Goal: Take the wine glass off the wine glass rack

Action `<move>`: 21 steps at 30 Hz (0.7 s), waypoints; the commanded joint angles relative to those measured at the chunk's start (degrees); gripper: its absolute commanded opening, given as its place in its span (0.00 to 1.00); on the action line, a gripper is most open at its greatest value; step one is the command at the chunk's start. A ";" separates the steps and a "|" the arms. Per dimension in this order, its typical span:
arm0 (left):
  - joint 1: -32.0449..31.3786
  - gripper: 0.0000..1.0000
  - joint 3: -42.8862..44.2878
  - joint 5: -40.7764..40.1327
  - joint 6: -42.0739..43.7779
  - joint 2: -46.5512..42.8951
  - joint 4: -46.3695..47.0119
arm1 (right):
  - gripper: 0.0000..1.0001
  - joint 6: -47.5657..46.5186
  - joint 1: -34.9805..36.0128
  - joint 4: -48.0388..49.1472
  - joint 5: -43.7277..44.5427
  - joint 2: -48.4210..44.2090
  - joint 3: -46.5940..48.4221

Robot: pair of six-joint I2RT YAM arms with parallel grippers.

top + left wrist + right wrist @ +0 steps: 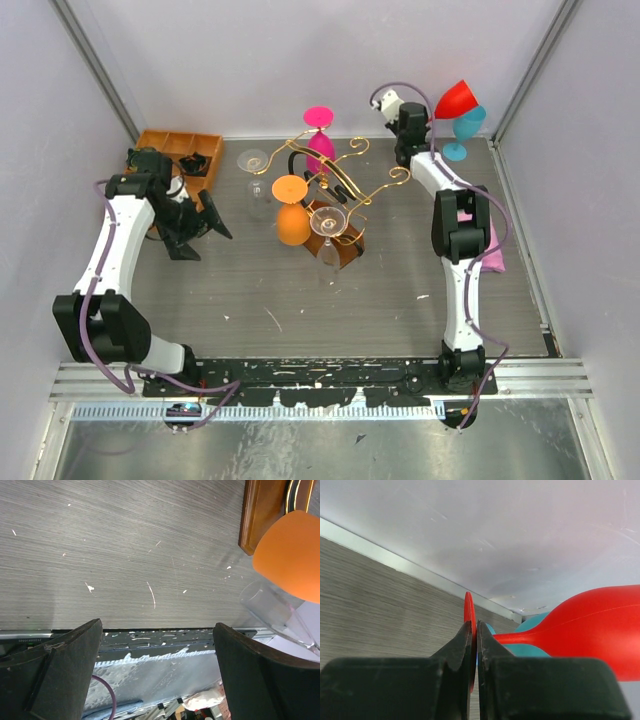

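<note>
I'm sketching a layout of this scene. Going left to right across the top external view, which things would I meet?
wooden tray → left clear glass → orange glass → red glass

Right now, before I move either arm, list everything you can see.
rack: 1, gold wire on a brown base, table centre
pink glass: 1, pink, rack's far side
orange glass: 1, orange, rack's near left
clear glasses: 2, see-through, rack's left and near sides
red glass: 1, red, held above the far right
blue glass: 1, blue, standing far right
tray: 1, brown wood, far left
cloth: 1, pink, right edge
table: 1, grey wood grain
left gripper: 1, black, open, empty
right gripper: 1, black, shut on the red glass's foot
</note>
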 commanded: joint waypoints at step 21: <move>-0.01 0.99 0.19 1.76 1.81 4.19 0.28 | 0.01 -13.55 1.02 23.50 6.34 7.56 -5.22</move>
